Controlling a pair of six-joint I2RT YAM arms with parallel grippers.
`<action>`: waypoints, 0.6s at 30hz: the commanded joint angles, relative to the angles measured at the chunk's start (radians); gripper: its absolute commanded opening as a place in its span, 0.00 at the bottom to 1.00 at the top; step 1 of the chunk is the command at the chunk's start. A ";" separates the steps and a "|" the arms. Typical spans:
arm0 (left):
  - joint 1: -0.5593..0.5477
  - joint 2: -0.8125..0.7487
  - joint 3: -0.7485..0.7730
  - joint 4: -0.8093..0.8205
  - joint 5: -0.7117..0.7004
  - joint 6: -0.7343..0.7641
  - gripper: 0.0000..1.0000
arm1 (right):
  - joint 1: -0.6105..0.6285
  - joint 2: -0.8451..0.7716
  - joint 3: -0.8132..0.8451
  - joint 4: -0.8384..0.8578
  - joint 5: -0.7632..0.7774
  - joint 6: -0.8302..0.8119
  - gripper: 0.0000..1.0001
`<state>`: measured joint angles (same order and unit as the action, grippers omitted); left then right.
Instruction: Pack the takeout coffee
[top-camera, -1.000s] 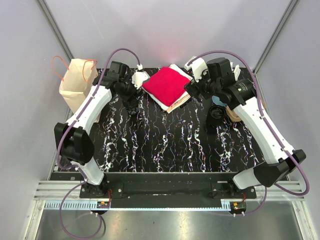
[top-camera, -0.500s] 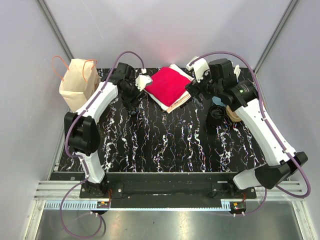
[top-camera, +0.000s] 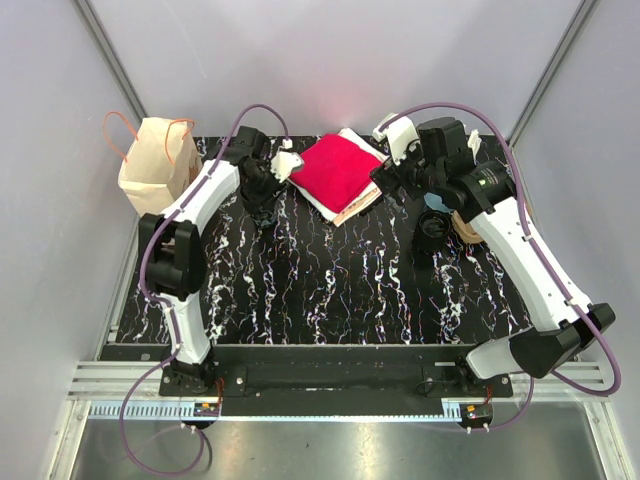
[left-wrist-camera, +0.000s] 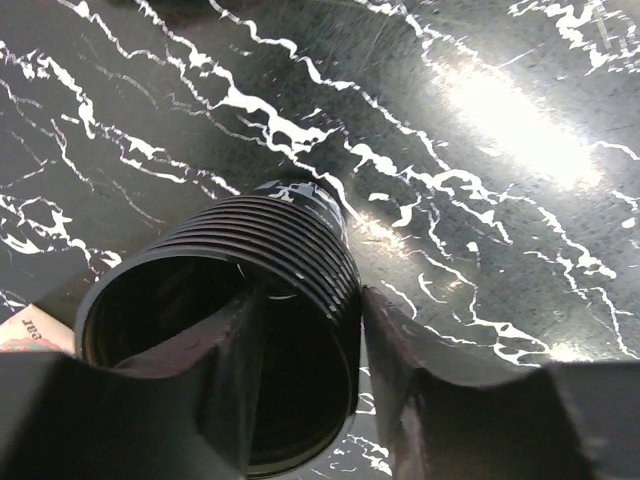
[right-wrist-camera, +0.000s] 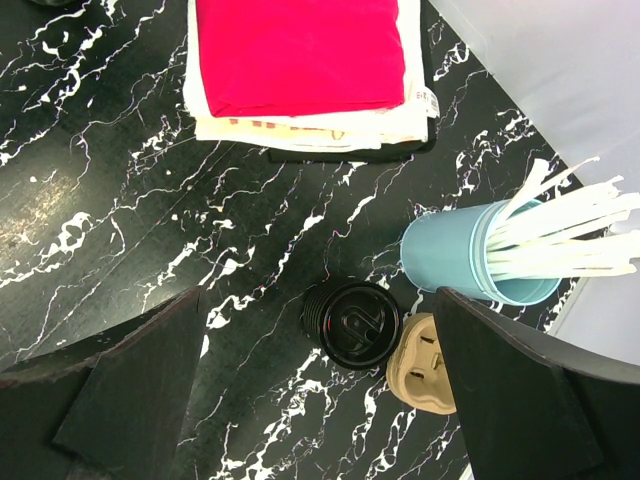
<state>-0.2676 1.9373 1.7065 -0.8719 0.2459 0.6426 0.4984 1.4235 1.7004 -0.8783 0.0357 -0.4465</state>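
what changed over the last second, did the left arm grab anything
The left arm's elbow swung inward and the left tool narrowed over the open black cup, one finger inside the rim, one outside; a firm grip cannot be confirmed. The right tool stayed open above the lidded cup. The paper bag and red cloth did not move.
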 joint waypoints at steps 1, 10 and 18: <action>0.014 0.002 0.047 0.020 -0.017 0.009 0.39 | -0.008 -0.028 -0.002 0.050 -0.013 0.017 1.00; 0.019 -0.001 0.048 0.030 -0.016 0.003 0.23 | -0.008 -0.023 0.007 0.048 -0.011 0.022 1.00; 0.018 0.037 0.102 0.033 -0.011 -0.006 0.17 | -0.009 -0.021 0.007 0.050 -0.013 0.023 1.00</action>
<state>-0.2539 1.9610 1.7401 -0.8742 0.2424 0.6453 0.4961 1.4235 1.7000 -0.8738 0.0338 -0.4377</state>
